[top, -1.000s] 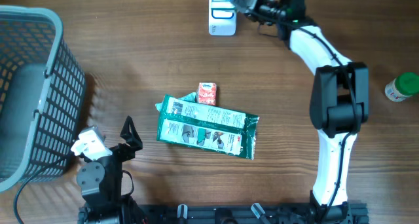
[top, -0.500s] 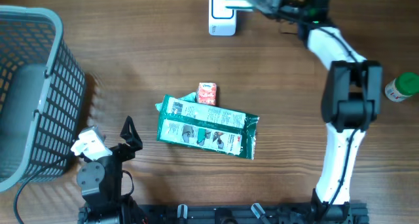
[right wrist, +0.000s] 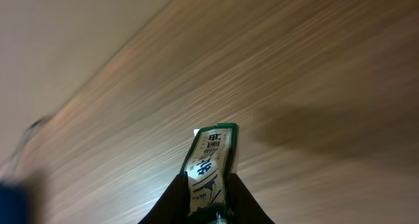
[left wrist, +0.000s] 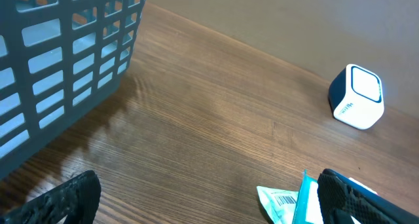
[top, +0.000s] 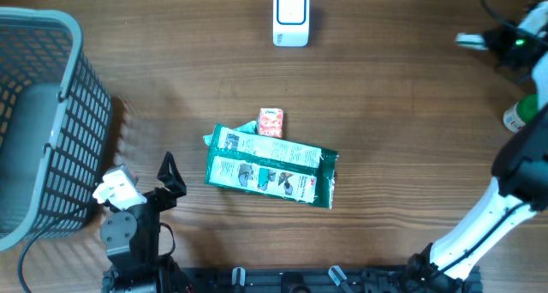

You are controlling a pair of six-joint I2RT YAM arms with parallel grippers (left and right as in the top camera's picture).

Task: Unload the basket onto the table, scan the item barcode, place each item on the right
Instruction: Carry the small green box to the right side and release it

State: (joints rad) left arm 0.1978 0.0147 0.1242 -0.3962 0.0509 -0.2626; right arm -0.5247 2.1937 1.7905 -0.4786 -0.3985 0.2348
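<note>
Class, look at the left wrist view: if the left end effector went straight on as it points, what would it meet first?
Probably bare wooden table, between the grey basket and the white scanner; the green packet lies off to the right. Depth is uncertain.

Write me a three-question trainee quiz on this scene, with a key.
1. True or false: the scanner stands inside the basket.
2. Which thing lies nearest the green packet? A) red box B) scanner C) basket
3. Fill in: the right end effector is shut on a ____.
Key: 1 false; 2 A; 3 thin packet.
</note>
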